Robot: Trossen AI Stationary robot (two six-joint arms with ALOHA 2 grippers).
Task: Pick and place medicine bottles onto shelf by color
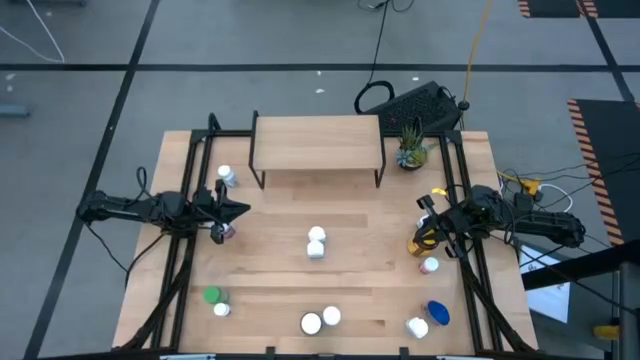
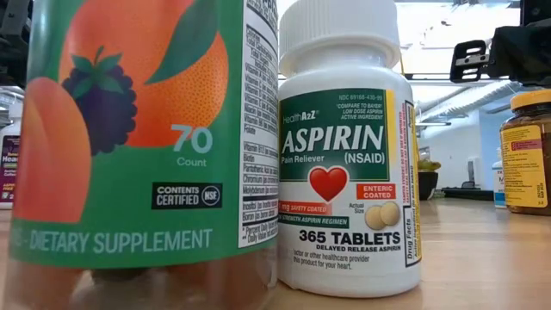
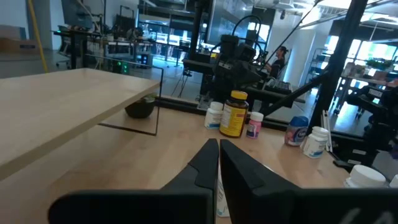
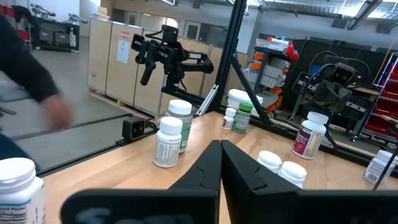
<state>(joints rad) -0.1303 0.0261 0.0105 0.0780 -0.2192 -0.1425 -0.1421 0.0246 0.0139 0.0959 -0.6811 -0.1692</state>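
The shelf (image 1: 317, 140) stands on black legs at the table's far middle, with nothing on it; it also shows in the left wrist view (image 3: 68, 106). Bottles stand about the table: a white one (image 1: 226, 177), a pink-labelled one (image 1: 228, 232), two white ones (image 1: 316, 242) at the centre, a green one (image 1: 212, 296), an amber one (image 1: 422, 240) and a blue one (image 1: 437, 313). My left gripper (image 1: 243, 210) hovers at the left, shut and empty (image 3: 218, 148). My right gripper (image 1: 424, 206) hovers at the right beside the amber bottle, shut and empty (image 4: 221, 148).
A potted plant (image 1: 410, 150) stands by the shelf's right end. More white bottles (image 1: 321, 320) stand near the front edge; one of them and a green-labelled bottle fill the low view (image 2: 344, 155). A blurred person (image 4: 37, 93) shows beyond the table in the right wrist view.
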